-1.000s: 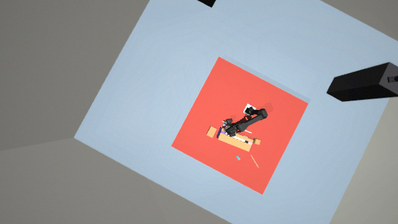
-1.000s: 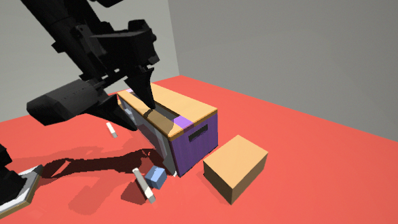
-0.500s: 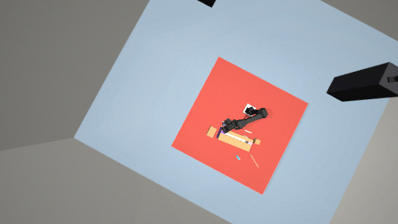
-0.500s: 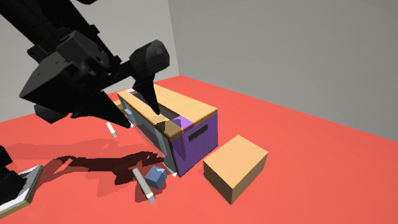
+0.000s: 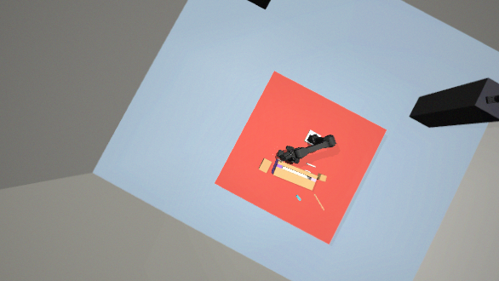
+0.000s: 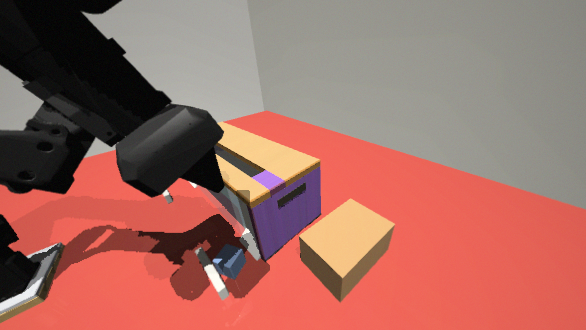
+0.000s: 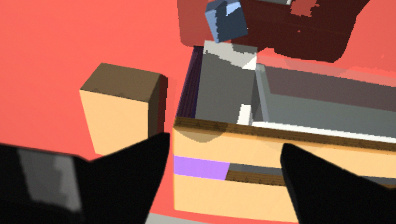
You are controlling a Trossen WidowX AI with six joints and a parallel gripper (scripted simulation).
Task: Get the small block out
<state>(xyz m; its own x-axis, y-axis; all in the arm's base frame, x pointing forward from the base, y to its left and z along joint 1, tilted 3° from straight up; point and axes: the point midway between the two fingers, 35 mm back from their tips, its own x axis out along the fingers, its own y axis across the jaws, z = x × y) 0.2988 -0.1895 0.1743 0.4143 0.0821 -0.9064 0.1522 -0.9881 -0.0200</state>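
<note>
The small blue block [image 6: 231, 261] [image 7: 226, 22] lies on the red table just outside the clear front of the box [image 5: 294, 180] [image 6: 295, 220] [image 7: 215, 197], near its purple end. It looks slightly turned. The box stands upright, with a slot in its tan top. My gripper [image 5: 282, 158] [image 6: 220, 188] [image 7: 226, 146] is open and empty, high near the box's front top edge at the purple end. In the wrist view the block lies beyond the box's front, not between the fingers. One finger is hidden in the exterior view.
A tan block [image 5: 265, 165] [image 6: 347, 240] [image 7: 120, 120] stands beyond the purple end, and a smaller tan block [image 5: 323, 177] at the other end. A white bar [image 6: 215, 280] lies close beside the blue block. A cyan piece [image 5: 298, 197] and a thin tan stick [image 5: 318, 202] lie behind the box.
</note>
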